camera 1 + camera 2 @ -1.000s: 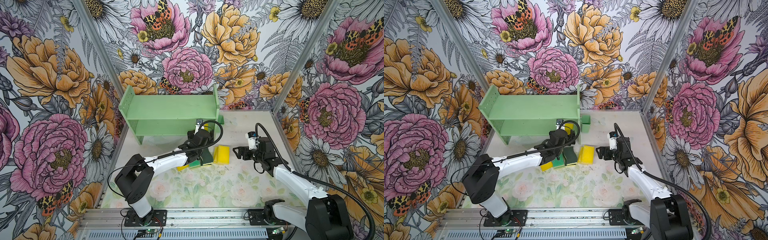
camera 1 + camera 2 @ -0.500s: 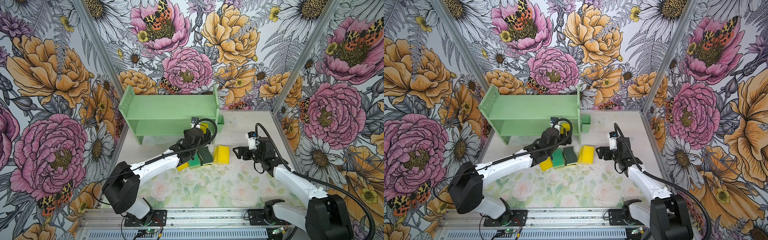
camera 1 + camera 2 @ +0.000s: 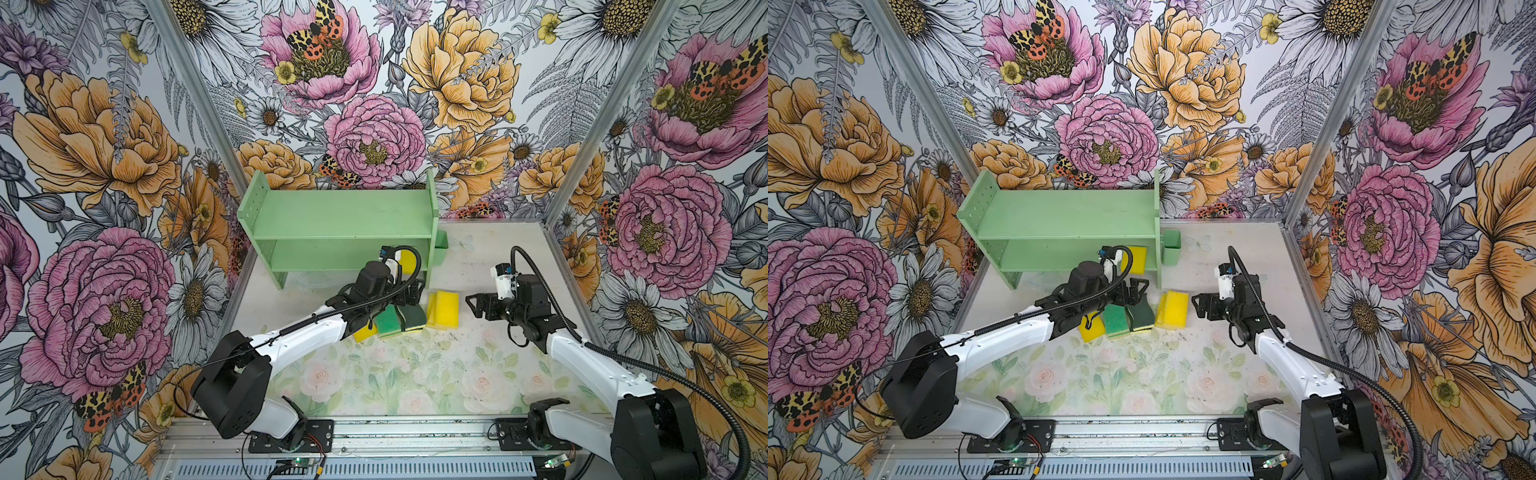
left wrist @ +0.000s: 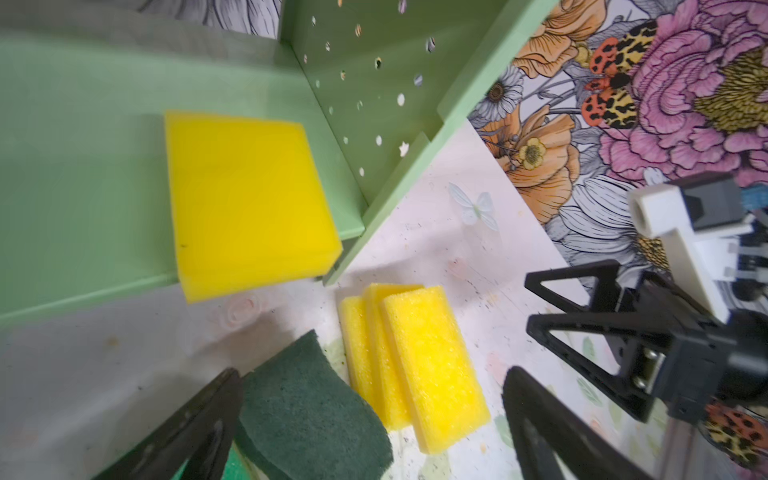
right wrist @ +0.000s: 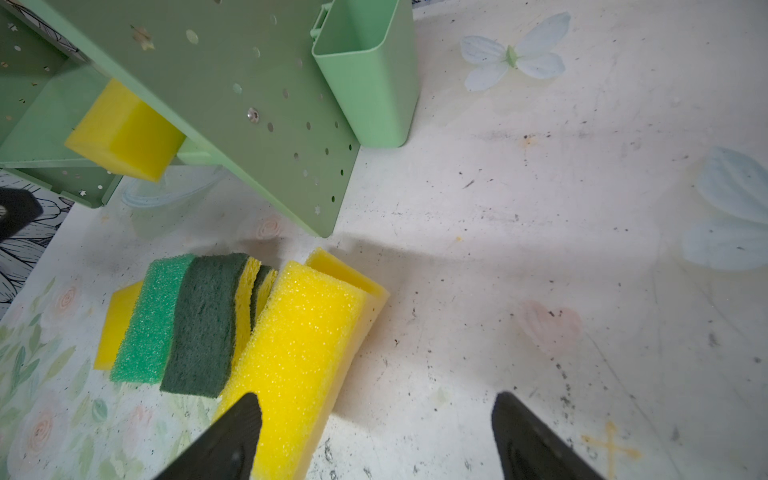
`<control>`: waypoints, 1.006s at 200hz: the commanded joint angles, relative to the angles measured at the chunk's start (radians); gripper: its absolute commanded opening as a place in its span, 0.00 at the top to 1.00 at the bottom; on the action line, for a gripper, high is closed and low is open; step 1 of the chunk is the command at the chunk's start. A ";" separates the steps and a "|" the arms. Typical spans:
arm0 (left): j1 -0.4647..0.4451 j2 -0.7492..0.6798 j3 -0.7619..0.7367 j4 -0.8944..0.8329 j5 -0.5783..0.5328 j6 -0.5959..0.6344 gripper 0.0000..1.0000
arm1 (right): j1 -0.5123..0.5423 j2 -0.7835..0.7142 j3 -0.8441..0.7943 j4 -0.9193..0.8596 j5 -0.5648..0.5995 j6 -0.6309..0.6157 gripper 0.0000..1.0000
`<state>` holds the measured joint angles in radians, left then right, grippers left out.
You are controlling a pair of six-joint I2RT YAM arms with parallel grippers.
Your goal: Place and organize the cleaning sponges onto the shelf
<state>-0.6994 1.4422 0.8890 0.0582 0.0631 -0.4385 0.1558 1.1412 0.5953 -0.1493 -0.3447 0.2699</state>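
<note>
The mint-green shelf (image 3: 340, 216) (image 3: 1059, 216) stands at the back. One plain yellow sponge (image 3: 408, 262) (image 3: 1137, 259) (image 4: 245, 199) (image 5: 124, 133) lies at the right end of its lower tier. The other sponges sit in a row on the table in front: a yellow one (image 3: 365, 332), a bright-green one (image 3: 386, 322) (image 5: 145, 320), a dark-green one (image 3: 411, 316) (image 4: 303, 407) (image 5: 203, 324), and stacked yellow ones (image 3: 446, 309) (image 3: 1175, 309) (image 4: 428, 365) (image 5: 299, 353). My left gripper (image 3: 411, 291) (image 4: 372, 376) hovers open over the dark-green sponge. Just right of the yellow stack, my right gripper (image 3: 473, 303) (image 5: 376, 399) is open and empty.
A small green cup (image 3: 440, 253) (image 5: 370, 75) hangs on the shelf's right side panel. Floral walls close in the table on three sides. Both arm bases sit on the metal rail (image 3: 415, 436) at the front edge.
My left arm has pulled back level, and its open gripper has drawn back from the shelf's lower tier to above the sponge row. The right arm has not moved.
</note>
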 commanded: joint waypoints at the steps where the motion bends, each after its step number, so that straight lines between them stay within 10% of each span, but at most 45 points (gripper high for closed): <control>1: 0.037 -0.041 -0.049 0.113 0.148 -0.062 0.01 | -0.005 0.003 0.005 0.009 -0.005 -0.001 0.11; 98: 0.087 0.042 -0.069 0.319 0.326 -0.129 0.01 | -0.005 0.004 0.004 0.009 -0.002 0.000 0.11; 201: 0.053 0.080 -0.066 0.382 0.245 -0.078 0.01 | -0.004 0.007 0.002 0.010 0.000 -0.002 0.11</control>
<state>-0.6403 1.5314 0.8089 0.4019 0.3313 -0.5499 0.1558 1.1412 0.5953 -0.1493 -0.3447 0.2695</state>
